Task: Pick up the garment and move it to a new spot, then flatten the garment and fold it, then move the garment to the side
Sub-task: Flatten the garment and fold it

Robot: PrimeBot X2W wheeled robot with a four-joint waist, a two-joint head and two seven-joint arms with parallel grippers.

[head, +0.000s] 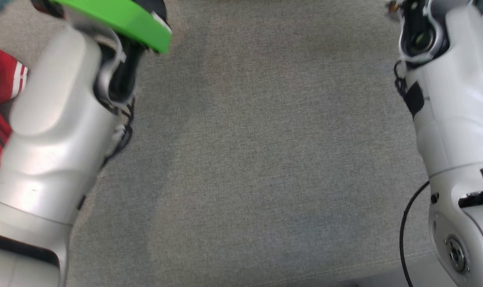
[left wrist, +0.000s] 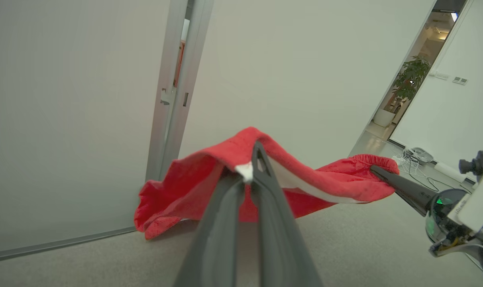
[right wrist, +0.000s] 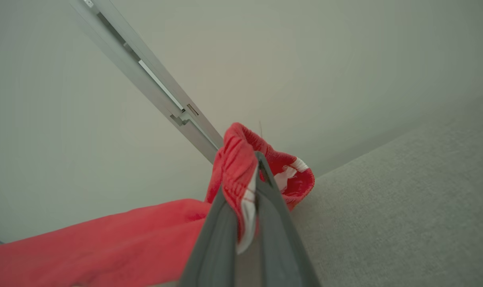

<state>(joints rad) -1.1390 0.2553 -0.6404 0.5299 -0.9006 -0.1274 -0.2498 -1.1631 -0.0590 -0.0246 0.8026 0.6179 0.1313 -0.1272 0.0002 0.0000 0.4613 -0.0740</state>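
Red garment [left wrist: 177,191] with a white stripe is hanging stretched between both grippers over the grey fabric surface [head: 265,159], up close to the pale wall [left wrist: 66,99]. The left gripper [left wrist: 247,168] is pinching a fold of it with its fingers squeezed together, and the right gripper [right wrist: 249,175] is clamping down on the bunched elastic edge the same way, while one loose end is sagging down toward the surface by the door frame [left wrist: 173,99]
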